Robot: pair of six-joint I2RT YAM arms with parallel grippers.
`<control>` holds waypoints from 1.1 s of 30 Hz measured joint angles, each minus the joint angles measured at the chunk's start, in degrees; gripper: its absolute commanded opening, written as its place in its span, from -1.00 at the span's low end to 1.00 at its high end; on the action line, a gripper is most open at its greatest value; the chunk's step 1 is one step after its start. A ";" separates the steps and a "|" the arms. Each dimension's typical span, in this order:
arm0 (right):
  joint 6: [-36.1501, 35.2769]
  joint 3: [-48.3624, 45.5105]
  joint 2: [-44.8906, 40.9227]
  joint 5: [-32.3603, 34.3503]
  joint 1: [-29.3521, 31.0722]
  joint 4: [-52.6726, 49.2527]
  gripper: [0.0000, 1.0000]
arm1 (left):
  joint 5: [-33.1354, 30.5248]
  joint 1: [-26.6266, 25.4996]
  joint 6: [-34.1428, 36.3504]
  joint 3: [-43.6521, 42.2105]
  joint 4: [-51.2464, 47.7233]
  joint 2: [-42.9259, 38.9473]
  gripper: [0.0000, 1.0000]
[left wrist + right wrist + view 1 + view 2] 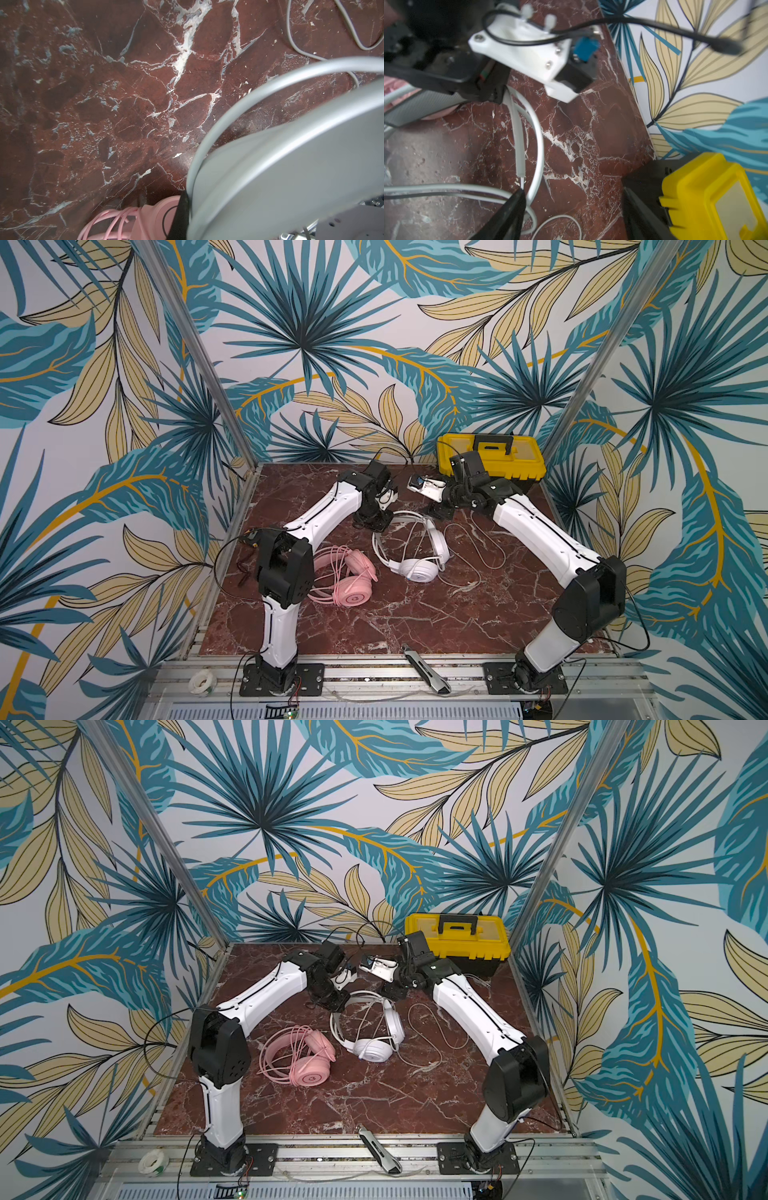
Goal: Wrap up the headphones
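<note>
Red-brown marble table [104, 104] veined in white, white headset [291, 166] close and blurred (only its broad band and thin outer arch show), pink headset [151, 216] with cable loops at seven o'clock from it, black strip [179, 216] between them, thin grey cable [288, 25] looping at twelve o'clock.

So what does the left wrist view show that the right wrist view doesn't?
Only the left wrist view: the pink headset clearly, its cable looped across an earcup (the right wrist view has only a pink blur). Only the right wrist view: the yellow toolbox, the leafy wall, the open right gripper, and the left gripper closed on the headband of the white headset. Both: the marble table, that headset's headband and its loose cable.
</note>
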 measured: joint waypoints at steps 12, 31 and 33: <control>31.71 -10.08 -6.75 -4.17 -6.67 13.05 0.61 | 3.08 1.68 -1.09 -0.74 -0.39 -0.04 -1.00; 59.91 -43.32 -21.94 0.15 -9.14 28.35 0.64 | 7.82 4.04 -3.85 -0.70 -0.39 -1.49 -1.00; 60.74 -46.42 -22.10 -1.84 -9.14 30.10 0.64 | 8.26 4.09 -4.15 -0.55 -0.42 -1.49 -1.00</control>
